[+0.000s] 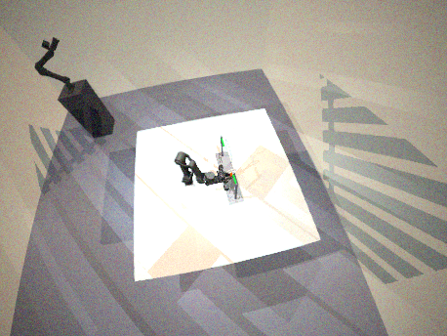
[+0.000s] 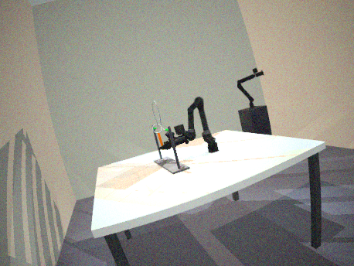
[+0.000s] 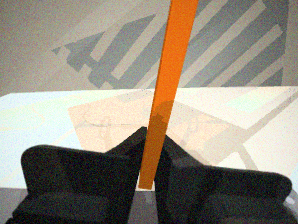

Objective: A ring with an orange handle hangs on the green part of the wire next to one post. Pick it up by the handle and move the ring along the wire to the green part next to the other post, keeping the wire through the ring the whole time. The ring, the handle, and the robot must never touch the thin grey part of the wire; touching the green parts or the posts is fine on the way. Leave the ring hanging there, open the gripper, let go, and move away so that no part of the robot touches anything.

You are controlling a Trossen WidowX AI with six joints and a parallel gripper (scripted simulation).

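My gripper point(image 1: 229, 179) point(image 2: 161, 147) point(image 3: 149, 132) is shut on the lower part of the orange handle point(image 1: 231, 175) point(image 2: 160, 139) point(image 3: 170, 65). The handle rises from the fingers, leaning slightly in the wrist view. In the exterior view the pale ring point(image 2: 161, 130) is at the handle's top, at the left green part point(image 2: 154, 128) near the far post point(image 2: 158, 148). The ring looks to be around the wire; contact is too small to tell. The other green part point(image 1: 223, 142) point(image 2: 167, 130) is by the near post point(image 2: 175, 152). The thin grey wire point(image 2: 159, 112) arches high between them.
The posts stand on a grey base plate point(image 1: 223, 160) point(image 2: 167, 165) on the white table point(image 1: 171, 230) point(image 2: 232, 166). My arm reaches in from one side of the plate. A second dark arm on a black pedestal point(image 1: 87, 107) point(image 2: 255, 120) stands away from the table.
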